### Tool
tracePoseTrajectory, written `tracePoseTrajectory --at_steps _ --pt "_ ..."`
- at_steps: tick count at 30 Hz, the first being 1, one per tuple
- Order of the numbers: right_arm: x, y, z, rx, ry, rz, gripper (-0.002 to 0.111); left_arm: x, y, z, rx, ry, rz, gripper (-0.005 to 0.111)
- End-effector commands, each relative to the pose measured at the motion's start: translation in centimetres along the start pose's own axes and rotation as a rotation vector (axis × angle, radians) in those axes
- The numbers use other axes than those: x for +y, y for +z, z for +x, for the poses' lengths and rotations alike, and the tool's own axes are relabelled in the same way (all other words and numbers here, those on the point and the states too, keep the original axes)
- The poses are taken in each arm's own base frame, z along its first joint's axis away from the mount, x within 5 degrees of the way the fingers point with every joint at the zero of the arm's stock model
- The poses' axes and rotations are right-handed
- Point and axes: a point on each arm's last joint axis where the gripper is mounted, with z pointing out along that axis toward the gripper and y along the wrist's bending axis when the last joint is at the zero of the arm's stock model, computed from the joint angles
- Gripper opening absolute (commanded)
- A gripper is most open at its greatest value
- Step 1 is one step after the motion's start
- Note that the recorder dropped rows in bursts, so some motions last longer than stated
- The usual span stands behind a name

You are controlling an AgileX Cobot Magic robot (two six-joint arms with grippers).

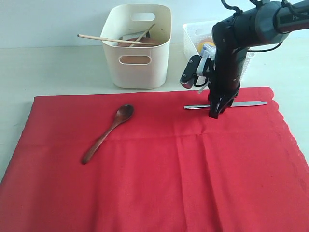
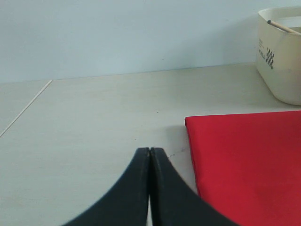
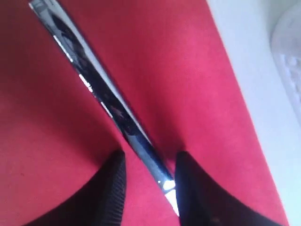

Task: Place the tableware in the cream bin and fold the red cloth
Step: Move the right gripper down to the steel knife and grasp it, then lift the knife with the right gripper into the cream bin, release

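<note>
Right gripper [image 1: 214, 114] is straddling the silver table knife [image 1: 251, 103], which is lying on the red cloth [image 1: 169, 169]; jaws narrow, not yet pinching. Advisable: centre the knife, avoid snagging fabric. Left gripper [image 2: 149, 157] jaws are pressing together, empty.

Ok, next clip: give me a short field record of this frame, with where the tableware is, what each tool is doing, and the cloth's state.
in bin: chopsticks, poking out over the rim
on cloth: spoon, knife
cloth state: spread flat, not folded
right tool: down on the cloth, straddling the knife, not closed on it
left tool: shut, empty, over the table by the cloth's corner
left to do: spoon, knife, fold
</note>
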Motion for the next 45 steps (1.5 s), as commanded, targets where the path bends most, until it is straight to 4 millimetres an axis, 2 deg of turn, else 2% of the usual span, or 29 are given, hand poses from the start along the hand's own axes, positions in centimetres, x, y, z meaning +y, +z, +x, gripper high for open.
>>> tracePoseTrajectory --at_steps 1,4,9,16,19,21,26,37,45 --pt "0.2 1.2 0.3 0.031 -0.017 -0.022 0.012 0.0 0.0 -0.1 -0.012 -0.003 0.003 0.001" --pt "0.5 1.2 0.4 0.039 0.0 -0.051 0.0 0.0 0.0 -0.1 -0.012 -0.003 0.003 0.001" --pt "0.6 0.2 0.6 0.041 0.015 -0.068 0.0 0.0 0.0 -0.1 -0.012 -0.003 0.003 0.001" --pt "0.9 -3.8 0.4 -0.069 0.034 -0.127 0.0 0.0 0.0 -0.1 -0.012 -0.003 0.003 0.001" --pt "0.5 -5.1 0.2 -0.125 0.051 -0.087 0.0 0.0 0.0 -0.1 -0.012 -0.003 0.003 0.001" --pt "0.0 -5.3 0.2 -0.145 0.128 -0.05 0.0 0.0 0.0 -0.1 -0.012 -0.003 0.003 0.001" --pt "-1.3 -4.0 0.2 -0.128 0.375 0.082 0.001 0.0 0.0 -0.1 -0.012 -0.003 0.003 0.001" --pt "-0.7 -0.9 0.2 -0.042 0.362 0.045 0.029 0.0 0.0 -0.1 -0.012 -0.003 0.003 0.001" --pt "0.3 1.1 0.3 -0.015 0.336 -0.1 0.031 0.0 0.0 -0.1 -0.012 -0.003 0.003 0.001"
